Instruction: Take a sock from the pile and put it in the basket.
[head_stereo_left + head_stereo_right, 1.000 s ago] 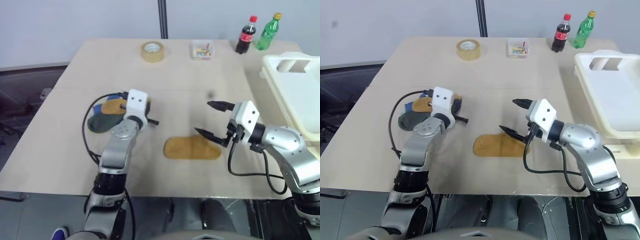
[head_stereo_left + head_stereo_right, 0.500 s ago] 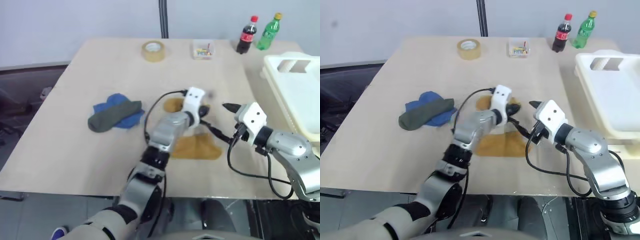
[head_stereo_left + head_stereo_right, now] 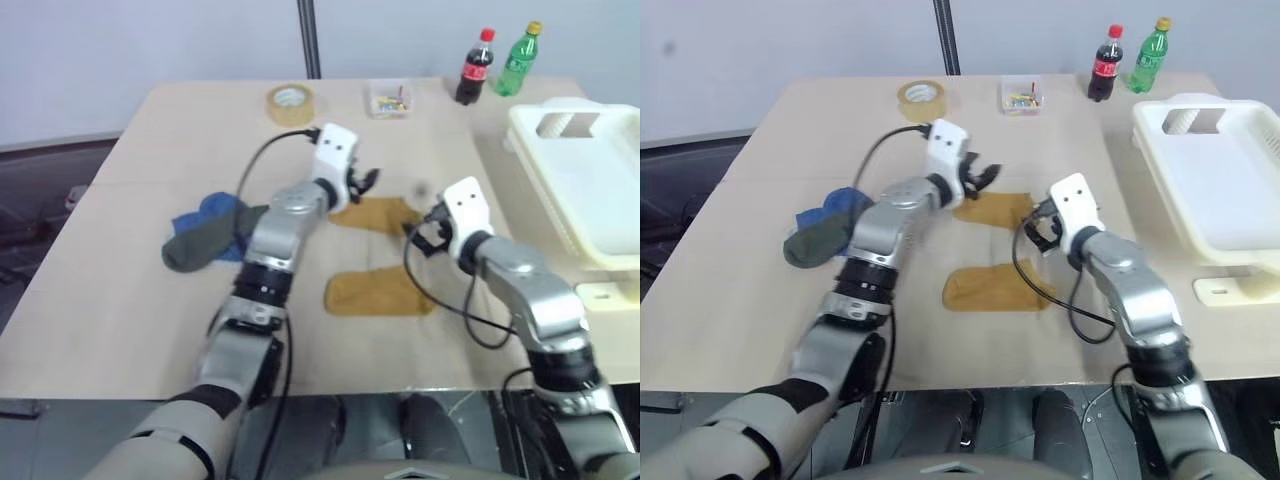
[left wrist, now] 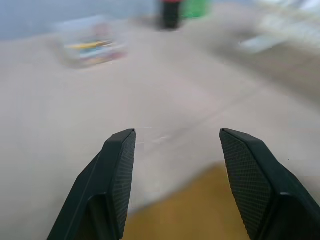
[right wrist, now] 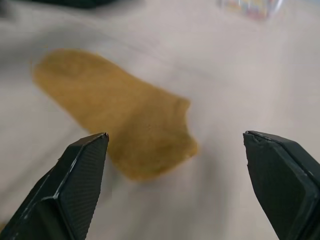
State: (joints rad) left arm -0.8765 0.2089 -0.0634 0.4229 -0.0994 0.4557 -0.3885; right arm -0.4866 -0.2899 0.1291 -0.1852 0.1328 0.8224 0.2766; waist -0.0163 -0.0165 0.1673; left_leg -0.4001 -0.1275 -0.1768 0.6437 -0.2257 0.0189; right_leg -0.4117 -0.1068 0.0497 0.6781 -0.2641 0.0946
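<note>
The pile (image 3: 208, 232), a blue and a dark grey-green sock, lies on the table's left half. A mustard-yellow sock (image 3: 381, 212) lies flat mid-table, and a second mustard sock (image 3: 378, 291) sits nearer the front edge. My left gripper (image 3: 366, 180) hovers open over the far end of the first mustard sock, nothing between its fingers (image 4: 120, 165). My right gripper (image 3: 422, 236) is wide open just right of that sock (image 5: 125, 125), pointing at it. The cream-white basket (image 3: 585, 190) stands at the right edge, apart from both grippers.
A roll of tape (image 3: 288, 102), a small clear box (image 3: 390, 99) and two bottles, cola (image 3: 472, 67) and green (image 3: 514, 59), line the table's far side. The left arm's black cable loops above the pile.
My left gripper has carried a mustard sock from the pile to mid-table, opened and let it go. My right gripper has moved forward and down toward that sock. The camera has shifted.
</note>
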